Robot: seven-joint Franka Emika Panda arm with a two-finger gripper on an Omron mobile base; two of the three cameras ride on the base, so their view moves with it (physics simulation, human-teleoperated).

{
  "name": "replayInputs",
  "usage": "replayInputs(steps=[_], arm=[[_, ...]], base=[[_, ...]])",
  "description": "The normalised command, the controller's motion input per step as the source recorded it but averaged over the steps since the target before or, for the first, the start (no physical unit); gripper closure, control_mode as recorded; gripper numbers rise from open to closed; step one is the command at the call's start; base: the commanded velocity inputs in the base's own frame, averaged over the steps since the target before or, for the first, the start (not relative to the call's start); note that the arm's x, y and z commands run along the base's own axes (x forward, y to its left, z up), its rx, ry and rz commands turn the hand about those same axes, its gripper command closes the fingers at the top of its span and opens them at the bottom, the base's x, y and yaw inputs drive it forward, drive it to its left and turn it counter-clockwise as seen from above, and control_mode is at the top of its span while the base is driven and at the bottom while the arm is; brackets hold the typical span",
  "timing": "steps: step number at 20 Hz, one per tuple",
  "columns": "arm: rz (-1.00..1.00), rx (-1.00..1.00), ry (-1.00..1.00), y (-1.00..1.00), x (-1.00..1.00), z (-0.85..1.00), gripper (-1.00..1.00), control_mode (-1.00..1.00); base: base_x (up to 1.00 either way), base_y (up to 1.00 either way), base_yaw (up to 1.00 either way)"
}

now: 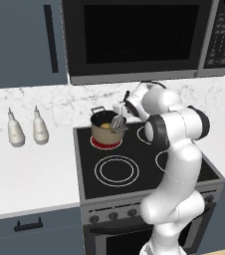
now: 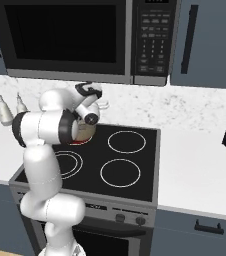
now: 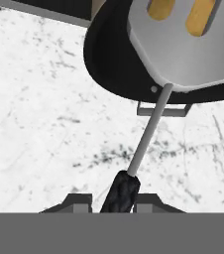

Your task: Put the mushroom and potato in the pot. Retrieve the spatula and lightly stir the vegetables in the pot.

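Gripper (image 3: 113, 206) pinches the spatula (image 3: 183, 44) by its black handle, head over the pot (image 1: 106, 127); a thin grip may twist, tipping the pot off its burner.

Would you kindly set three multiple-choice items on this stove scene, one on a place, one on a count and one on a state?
1. Where does the pot stand?
A. on the red-glowing back-left burner
B. on the white counter
C. in the microwave

2. How many white bottles stand on the counter left of the stove?
A. one
B. two
C. four

3. What is the gripper doing?
A. hanging open
B. clamping a pot handle
C. shut on the spatula

Answers: 1 A, a red ring shows under the pot. 2 B, a pair stands side by side. 3 C, the hand view shows the black handle between the fingertips.
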Motion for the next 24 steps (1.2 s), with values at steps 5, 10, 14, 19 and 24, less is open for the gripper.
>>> replayInputs(steps=[5, 10, 14, 19, 24], arm=[[0.01, 0.00, 0.02, 0.20, -0.06, -0.16, 1.00, -1.00], [0.08, 0.06, 0.04, 0.25, 0.14, -0.01, 1.00, -1.00], [0.12, 0.17, 0.11, 0.05, 0.33, 0.01, 1.00, -1.00], [0.13, 0.08, -0.01, 0.09, 0.34, 0.00, 1.00, -1.00], [0.18, 0.12, -0.14, 0.15, 0.14, 0.00, 1.00, -1.00]], base=[[0.00, 0.00, 0.00], [0.00, 0.00, 0.00], [0.00, 0.00, 0.00], [0.00, 0.00, 0.00], [0.00, 0.00, 0.00]])
